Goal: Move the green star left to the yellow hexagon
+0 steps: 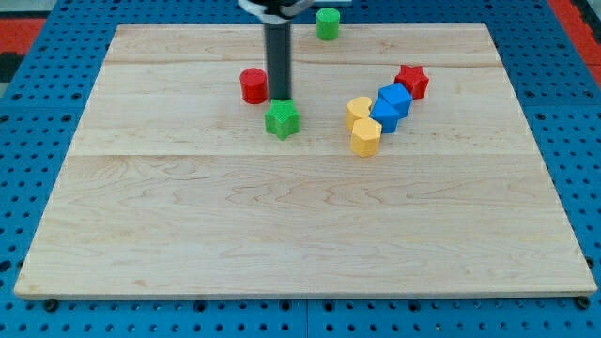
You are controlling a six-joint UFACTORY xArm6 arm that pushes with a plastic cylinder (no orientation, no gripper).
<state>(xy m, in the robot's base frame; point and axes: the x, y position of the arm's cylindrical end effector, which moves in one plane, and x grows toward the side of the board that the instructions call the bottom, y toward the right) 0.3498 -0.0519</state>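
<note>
Rod comes straight down from the view's top and my tip (279,99) sits right at the 12 o'clock edge of the green star (282,119), looks like it's touching or as good as. No jaws on this thing, it's just a plain dark stick, so nothing spread or pinching.

Green star is a bit above the middle of the wooden board (300,225), slightly left of centre. Red cylinder (254,85) is just beside the rod, at roughly 10 o'clock from the star, close but apart from it.

Over at 3 o'clock from the star there's a bunched-up cluster: yellow hexagon (366,137) at the bottom of it, a yellow heart-ish block (358,111) touching it at about 11 o'clock, then two blue blocks, one (384,117) right against the yellows and the other (396,99) just up from it, shapes hard to call. Red star (411,82) caps the cluster at its 1 o'clock end.

Green cylinder (327,23) sits alone by the board's top edge, at about 1 o'clock from the rod.

Star and hexagon are near each other, with a clear gap between.
</note>
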